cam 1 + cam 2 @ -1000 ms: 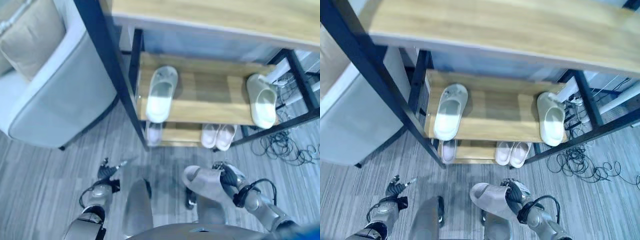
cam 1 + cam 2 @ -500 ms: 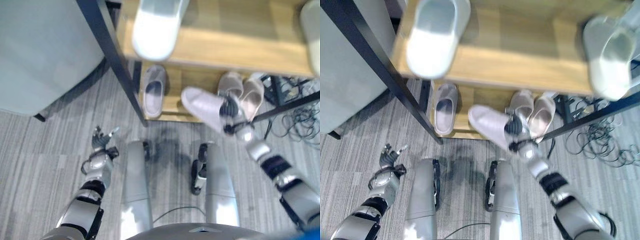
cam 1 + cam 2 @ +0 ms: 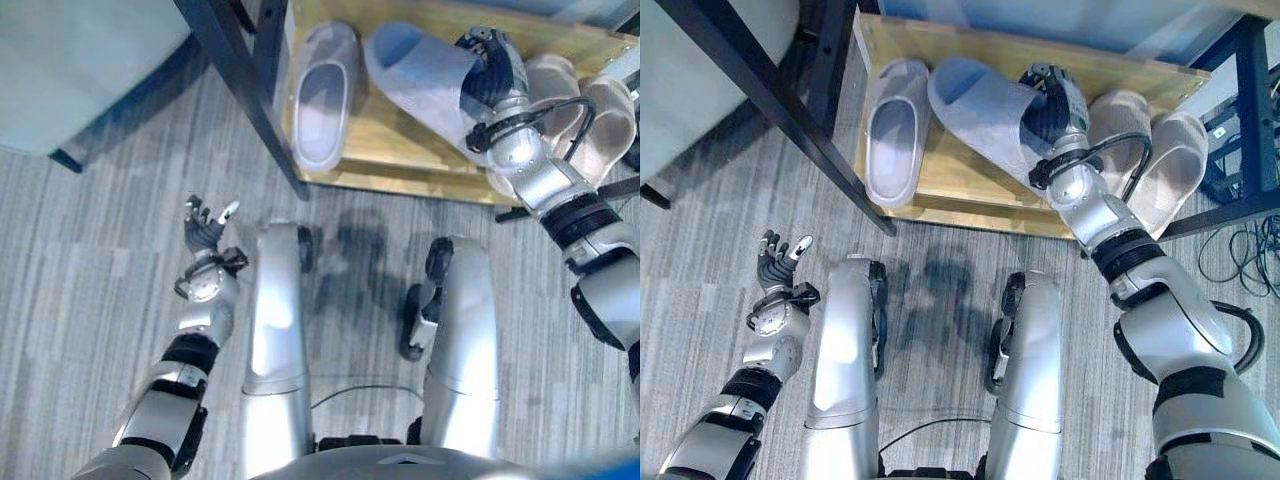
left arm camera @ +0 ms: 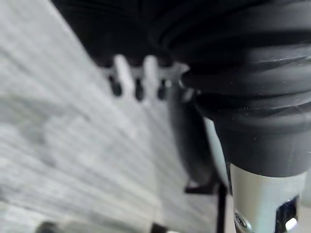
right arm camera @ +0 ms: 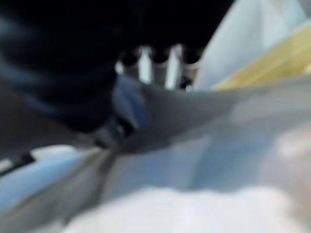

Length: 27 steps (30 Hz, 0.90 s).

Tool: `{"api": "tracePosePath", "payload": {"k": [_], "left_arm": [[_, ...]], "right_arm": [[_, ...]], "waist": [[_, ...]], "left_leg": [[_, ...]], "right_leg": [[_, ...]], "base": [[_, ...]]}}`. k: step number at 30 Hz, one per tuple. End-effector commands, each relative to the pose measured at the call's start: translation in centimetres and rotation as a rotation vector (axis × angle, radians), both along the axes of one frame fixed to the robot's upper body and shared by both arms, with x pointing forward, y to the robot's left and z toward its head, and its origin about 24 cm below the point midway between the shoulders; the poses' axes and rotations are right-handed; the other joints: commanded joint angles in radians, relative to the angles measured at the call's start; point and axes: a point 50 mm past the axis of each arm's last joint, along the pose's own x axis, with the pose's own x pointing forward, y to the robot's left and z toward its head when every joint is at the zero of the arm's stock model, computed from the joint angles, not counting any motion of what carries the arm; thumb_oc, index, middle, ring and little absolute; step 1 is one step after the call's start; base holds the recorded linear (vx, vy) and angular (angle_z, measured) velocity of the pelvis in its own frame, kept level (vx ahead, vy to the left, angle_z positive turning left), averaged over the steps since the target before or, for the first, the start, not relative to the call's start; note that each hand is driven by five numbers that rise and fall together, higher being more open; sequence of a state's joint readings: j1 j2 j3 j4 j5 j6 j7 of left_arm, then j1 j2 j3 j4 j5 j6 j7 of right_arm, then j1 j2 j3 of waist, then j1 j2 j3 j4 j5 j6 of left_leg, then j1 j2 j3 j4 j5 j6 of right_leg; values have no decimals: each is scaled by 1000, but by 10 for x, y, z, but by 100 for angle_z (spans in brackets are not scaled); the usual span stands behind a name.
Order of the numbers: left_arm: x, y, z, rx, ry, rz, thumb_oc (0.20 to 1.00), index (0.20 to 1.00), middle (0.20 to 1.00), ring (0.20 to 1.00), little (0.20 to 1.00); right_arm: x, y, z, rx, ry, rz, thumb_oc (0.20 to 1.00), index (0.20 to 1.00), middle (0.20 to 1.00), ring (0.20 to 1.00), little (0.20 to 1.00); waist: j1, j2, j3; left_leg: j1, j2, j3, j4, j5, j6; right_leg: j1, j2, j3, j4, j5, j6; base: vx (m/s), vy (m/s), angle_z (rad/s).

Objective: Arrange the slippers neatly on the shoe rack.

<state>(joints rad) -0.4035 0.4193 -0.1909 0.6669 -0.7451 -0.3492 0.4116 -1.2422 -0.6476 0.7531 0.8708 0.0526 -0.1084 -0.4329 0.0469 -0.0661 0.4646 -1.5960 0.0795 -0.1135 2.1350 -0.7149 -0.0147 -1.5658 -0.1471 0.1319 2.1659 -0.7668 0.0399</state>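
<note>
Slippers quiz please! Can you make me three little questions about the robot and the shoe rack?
1. True or false: the right robot hand grips a grey slipper over the bottom shelf.
2. What is the left robot hand holding? A) a slipper B) nothing C) a cable
3. Fill in: the single slipper already on that shelf lies on the held slipper's ____ side, robot's view.

Key: 1 true; 2 B; 3 left.

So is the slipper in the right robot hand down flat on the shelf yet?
Cannot tell. The right robot hand grips the slipper, angled over the shelf.
</note>
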Motion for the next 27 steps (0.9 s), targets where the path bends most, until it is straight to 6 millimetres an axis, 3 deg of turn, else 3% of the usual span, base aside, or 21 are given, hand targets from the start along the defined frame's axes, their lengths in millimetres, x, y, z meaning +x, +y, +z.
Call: {"api": "tracePosePath", "payload": {"k": [1,7,11,19,22,23,24,27], "left_arm": [[4,-9,10,30,-56,-81,1000,1000,1000,1000,1000],[-2,-24,-11,35,22,-176,1000,1000,1000,1000,1000],[-3,-28,-15,19,27,-190,1000,1000,1000,1000,1000],[-14,-30,-33,56,108,-253,1000,1000,1000,1000,1000],[-14,-31,-38,53,133,-257,1000,1000,1000,1000,1000],[-14,-31,-40,48,140,-251,1000,1000,1000,1000,1000],[-13,-32,-39,40,133,-247,1000,1000,1000,1000,1000],[-11,-34,-36,11,109,-218,1000,1000,1000,1000,1000]], "right_arm": [[0,-4,52,23,-83,-28,200,200,200,200,200],[6,1,79,42,-77,-91,200,200,200,200,200],[5,-1,88,84,-96,-102,200,200,200,200,200],[7,-22,76,119,-43,-180,200,200,200,200,200],[9,-20,71,113,-28,-182,200,200,200,200,200],[9,-21,69,126,-25,-181,420,420,420,420,420],[10,-19,67,141,-23,-172,1000,1000,1000,1000,1000],[10,-19,66,131,-17,-178,1000,1000,1000,1000,1000]], "waist": [[57,7,4],[82,23,27],[88,25,33],[95,31,29],[92,34,28],[92,35,29],[93,36,29],[97,39,30]], "left_leg": [[26,-3,-6,102,-136,114],[26,-1,2,124,-150,114],[26,-4,6,122,-151,110],[26,-9,16,124,-152,104],[26,-9,19,130,-153,103],[26,-11,21,132,-153,103],[26,-13,20,134,-153,102],[26,-16,20,137,-153,103]], "right_leg": [[-4,11,70,74,75,-125],[-4,8,84,91,77,-125],[1,-1,88,92,75,-125],[18,-14,96,100,76,-124],[21,-16,96,106,77,-122],[23,-15,97,106,78,-122],[24,-14,98,108,80,-121],[24,-15,101,116,79,-122]], "base": [[16,37,3],[19,40,-1],[4,8,2],[11,9,8],[5,23,5],[0,0,0],[0,0,0],[0,0,0]]}}
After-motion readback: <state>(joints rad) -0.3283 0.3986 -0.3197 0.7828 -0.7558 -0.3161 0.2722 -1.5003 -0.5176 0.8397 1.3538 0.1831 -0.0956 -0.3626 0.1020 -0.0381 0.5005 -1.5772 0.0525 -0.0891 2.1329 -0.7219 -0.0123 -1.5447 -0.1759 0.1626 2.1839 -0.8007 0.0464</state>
